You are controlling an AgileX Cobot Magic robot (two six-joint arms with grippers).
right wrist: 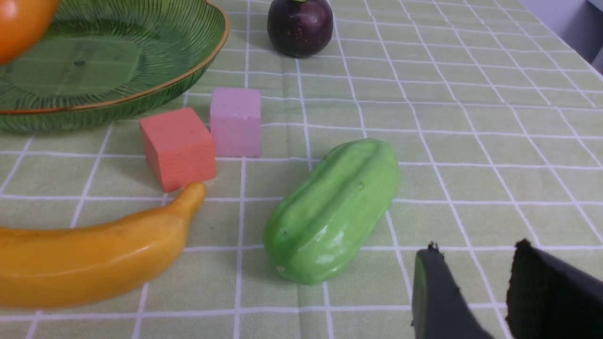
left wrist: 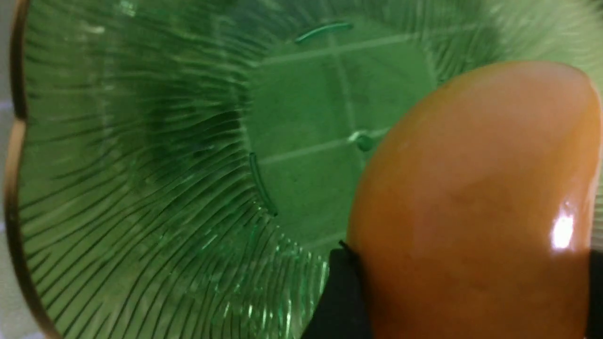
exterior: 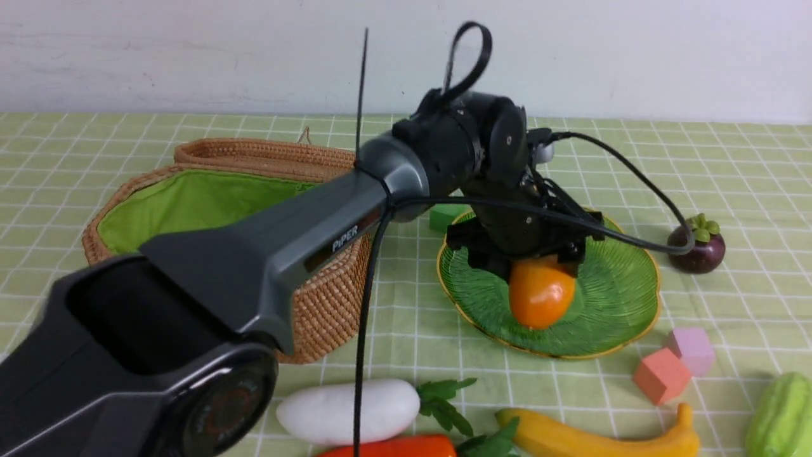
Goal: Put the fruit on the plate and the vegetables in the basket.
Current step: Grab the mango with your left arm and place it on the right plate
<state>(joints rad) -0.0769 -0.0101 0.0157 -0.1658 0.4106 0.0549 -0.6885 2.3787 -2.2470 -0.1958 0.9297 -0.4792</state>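
front view: left hand [exterior: 534, 263] open at one mango [exterior: 540, 299] on one plate [exterior: 625, 285]; two cubes [exterior: 661, 376] beside; right hand [right wrist: 476, 252] parted, empty.

Orange mango [exterior: 540, 298], ribbed green gold-rimmed plate [exterior: 615, 304], purple mangosteen [exterior: 696, 249], yellow banana [exterior: 596, 438], pale-green checked cloth [exterior: 729, 178]

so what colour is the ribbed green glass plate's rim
Gold; the plate's rim shows best in the front view.
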